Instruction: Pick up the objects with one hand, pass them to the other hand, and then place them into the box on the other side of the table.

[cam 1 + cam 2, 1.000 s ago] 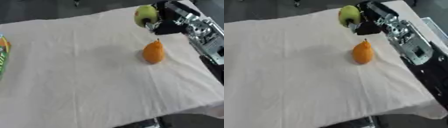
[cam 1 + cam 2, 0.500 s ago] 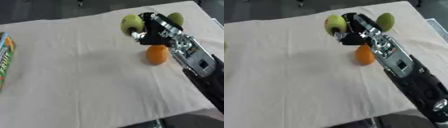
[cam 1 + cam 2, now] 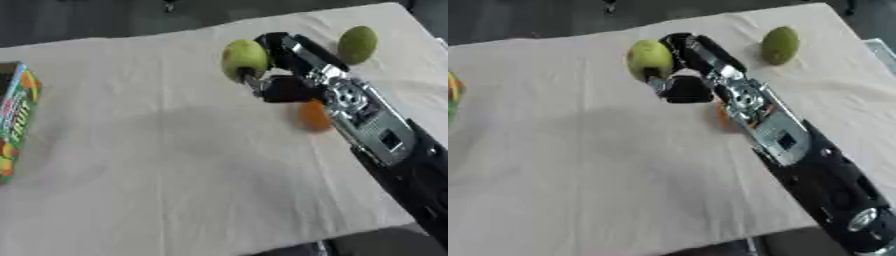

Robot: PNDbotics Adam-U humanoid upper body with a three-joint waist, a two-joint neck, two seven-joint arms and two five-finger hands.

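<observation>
Right hand (image 3: 282, 75) raised above a table draped in a cream tablecloth (image 3: 166, 165), its arm entering from the lower right corner and running diagonally toward the table's middle. Fingers (image 3: 278, 46) are curled round a yellow-green apple (image 3: 244, 57), which sits at the hand's leftward tip: the dark fingers wrap the fruit's right side from above and the thumb (image 3: 255, 83) presses from below, so that most of the apple's left face stays exposed. Apple and hand are held clear of the cloth, with a soft shadow lying on the fabric beneath and to the left.

Orange fruit (image 3: 311, 115) rests on the cloth directly behind the wrist, which hides its right half; it is near the hand but not touched by the fingers. Green pear-shaped fruit (image 3: 357, 44) lies apart toward the far right corner of the table, well clear of the hand.

Colourful box (image 3: 16, 122) stands at the left edge of the table, far across the cloth from the held apple, only partly in view. Left hand appears in neither view.
</observation>
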